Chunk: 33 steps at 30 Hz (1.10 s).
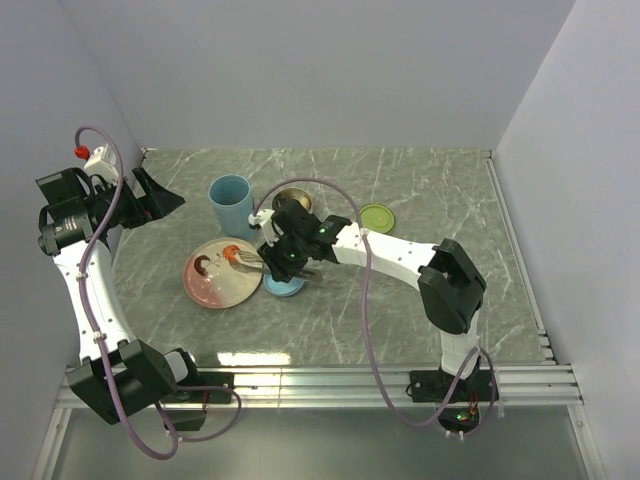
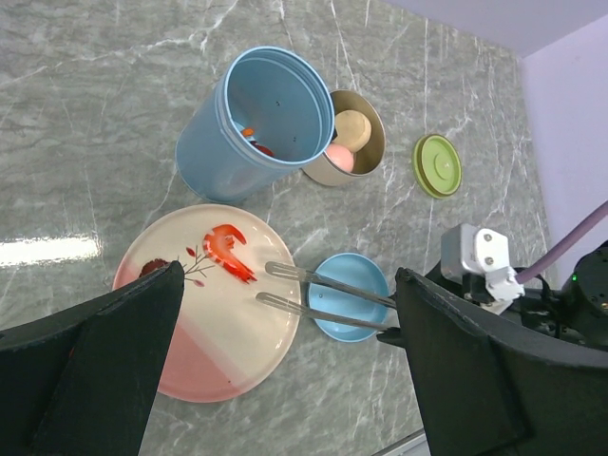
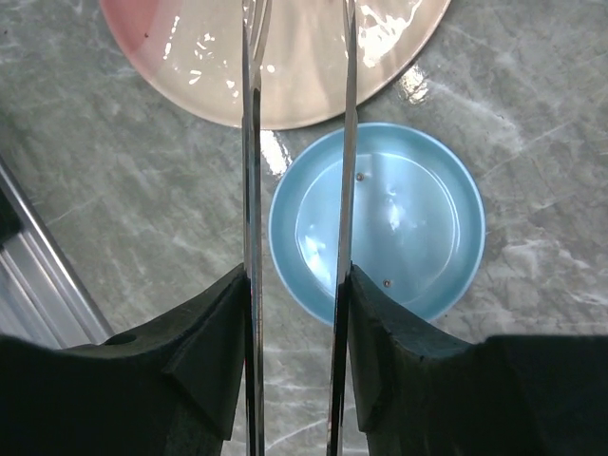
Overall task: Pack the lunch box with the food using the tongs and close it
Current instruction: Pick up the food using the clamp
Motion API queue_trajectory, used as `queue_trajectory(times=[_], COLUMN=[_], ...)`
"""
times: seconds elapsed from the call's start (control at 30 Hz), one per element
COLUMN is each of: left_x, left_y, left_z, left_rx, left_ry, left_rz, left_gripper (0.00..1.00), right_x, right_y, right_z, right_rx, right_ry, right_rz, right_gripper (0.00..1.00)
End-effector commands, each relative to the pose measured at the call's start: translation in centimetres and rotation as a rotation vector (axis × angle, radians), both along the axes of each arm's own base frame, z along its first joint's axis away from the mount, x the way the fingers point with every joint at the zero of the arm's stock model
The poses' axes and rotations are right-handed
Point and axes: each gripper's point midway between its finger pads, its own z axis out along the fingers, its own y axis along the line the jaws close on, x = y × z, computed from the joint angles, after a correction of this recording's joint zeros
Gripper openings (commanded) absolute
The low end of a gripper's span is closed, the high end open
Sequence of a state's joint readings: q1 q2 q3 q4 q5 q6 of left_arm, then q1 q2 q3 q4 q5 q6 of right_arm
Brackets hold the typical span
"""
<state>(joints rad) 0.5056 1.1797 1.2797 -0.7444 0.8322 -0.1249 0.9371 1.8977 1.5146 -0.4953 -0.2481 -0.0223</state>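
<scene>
Tongs (image 2: pixel 323 294) sit clamped in our right gripper (image 3: pixel 296 285), tips over the plate (image 2: pixel 237 351) just short of the shrimp (image 2: pixel 228 252); we should straddle it before squeezing. Our left gripper (image 2: pixel 290 280) hangs wide apart.

Probably lab test booth: plain white walls (image 1: pixel 320 70), marble-look tabletop (image 1: pixel 430 185).

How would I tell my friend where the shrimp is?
Find the big round pink-and-cream plate beside the tall blue container. On its cream half, just past the tips of the silver tongs, lies the shrimp. It is curled and bright orange-red, unlike the small dark piece near the plate's edge.
</scene>
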Motion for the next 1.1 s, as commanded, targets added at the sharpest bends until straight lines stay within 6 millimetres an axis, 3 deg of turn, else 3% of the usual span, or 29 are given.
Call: queue_trajectory(times=[0.0, 0.27, 0.47, 0.6, 0.7, 0.73, 0.8, 0.93, 1.07], left_x=[0.5, 0.3, 0.1, -0.1, -0.2, -0.3, -0.3, -0.3, -0.1], left_y=[0.3, 0.4, 0.2, 0.3, 0.3, 0.2, 0.2, 0.2, 0.5], left_z=[0.3, 0.4, 1.0, 1.3, 1.3, 1.3, 1.1, 1.0, 0.8], left_rx=[0.012, 0.029, 0.031, 0.05, 0.056, 0.053, 0.043, 0.041, 0.047], left_ry=[-0.026, -0.03, -0.051, -0.057, -0.055, -0.054, -0.05, -0.048, -0.037], left_rz=[-0.002, -0.002, -0.003, 0.0, 0.003, 0.001, 0.002, 0.003, 0.004], left_gripper=[0.99, 0.99, 0.99, 0.99, 0.99, 0.99, 0.99, 0.99, 0.99], right_x=[1.3, 2.3, 2.9, 2.8, 2.0, 1.6, 0.6, -0.9, -0.2], right_y=[1.2, 2.3, 2.0, 1.6, 1.4, 1.5, 1.5, 1.1, 0.7], right_z=[0.3, -1.8, -2.0, -0.6, 2.3, 4.2, 6.1, 11.6, 15.7], right_rx=[0.04, 0.012, 0.017, 0.043, 0.099, 0.138, 0.185, 0.298, 0.353], right_ry=[-0.032, -0.006, 0.003, 0.022, 0.023, 0.01, 0.018, -0.025, -0.118], right_rz=[-0.021, -0.024, -0.04, -0.066, -0.046, -0.033, -0.002, 0.05, 0.032], right_gripper=[0.5, 0.46, 0.24, 0.07, 0.0, 0.0, 0.0, 0.0, 0.0])
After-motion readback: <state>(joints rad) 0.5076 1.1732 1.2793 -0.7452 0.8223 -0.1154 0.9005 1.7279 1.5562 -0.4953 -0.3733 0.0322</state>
